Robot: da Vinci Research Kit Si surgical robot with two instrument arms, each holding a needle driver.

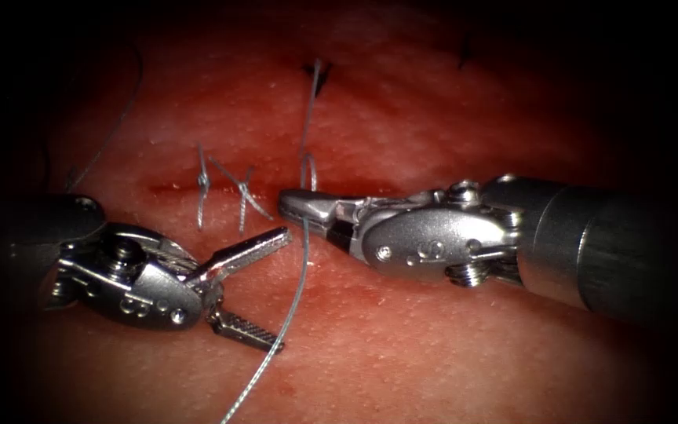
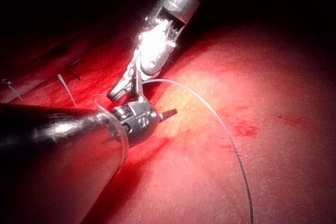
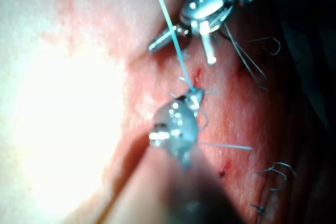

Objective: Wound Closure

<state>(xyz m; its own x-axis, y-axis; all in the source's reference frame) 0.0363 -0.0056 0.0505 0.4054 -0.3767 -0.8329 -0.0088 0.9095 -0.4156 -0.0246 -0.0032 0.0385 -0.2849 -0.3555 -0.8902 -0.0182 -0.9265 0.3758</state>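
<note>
We see the thread [image 1: 301, 275] run from a stitch above the cut [image 1: 174, 187], down past the right tool [image 1: 296, 206] tip, across the tissue [image 1: 433, 353] to the frame's bottom edge. Right tool's jaws look clenched at the cut, w/ the thread at their tip; whether it's actually pinched we can't tell. Left tool [image 1: 256, 286] sits below the cut, left of the thread, jaws spread wide, holding nothing. Knotted stitches w/ cut ends [image 1: 225, 192] lie across the cut just left of the right tool. We can't make out a needle.
</note>
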